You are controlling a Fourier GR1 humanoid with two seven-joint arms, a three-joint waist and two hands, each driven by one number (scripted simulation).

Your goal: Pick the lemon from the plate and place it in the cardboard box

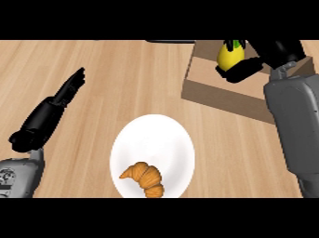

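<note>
Head view: at one o'clock the right hand [244, 69] has its fingers curled round the lemon [229, 55], whose long axis points toward twelve o'clock. The lemon appears to hang over the open cardboard box [223, 97], so the coming move is probably a release straight down. The plate [151, 135] at six o'clock carries only a croissant [144, 179]. The left hand [65, 90], fingers straight, rests at nine o'clock, well apart from the box.

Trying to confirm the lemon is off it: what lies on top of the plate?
Only a croissant lies on the plate, near its lower rim; the patch beneath it is covered. The lemon is off it, held in the right hand above the cardboard box.
</note>
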